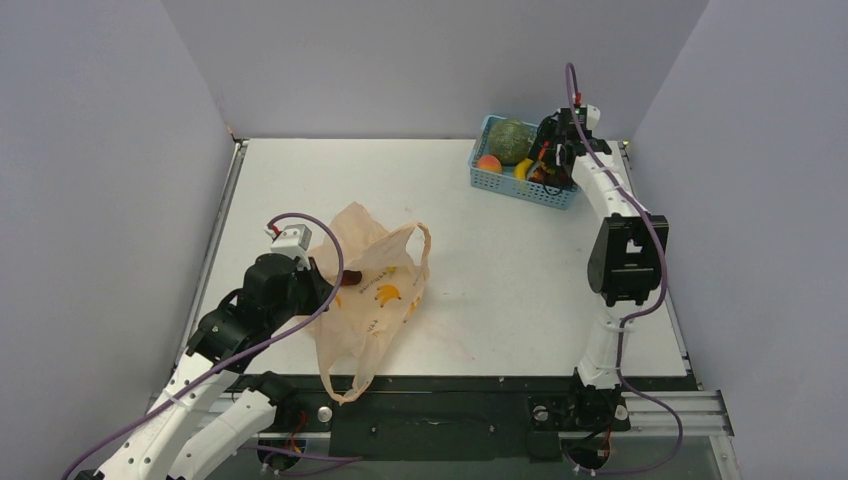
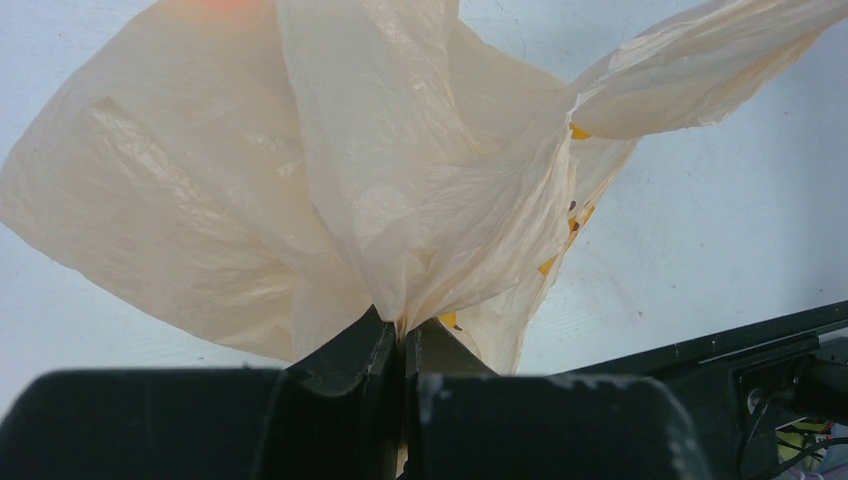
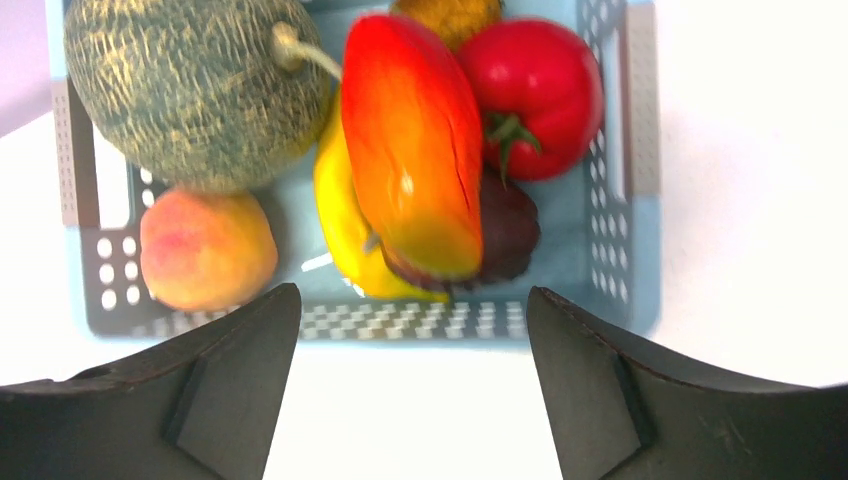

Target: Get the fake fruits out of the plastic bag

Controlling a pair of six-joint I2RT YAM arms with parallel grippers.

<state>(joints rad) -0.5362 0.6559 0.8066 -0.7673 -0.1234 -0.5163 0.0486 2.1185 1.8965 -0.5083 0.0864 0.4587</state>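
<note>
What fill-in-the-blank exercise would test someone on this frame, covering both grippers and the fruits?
1. The left gripper is shut on the pale-orange ___.
2. The right gripper hangs with jaws ___ over the blue basket.
3. There, the mango lies on the yellow ___.
Missing words: plastic bag; open; banana.
</note>
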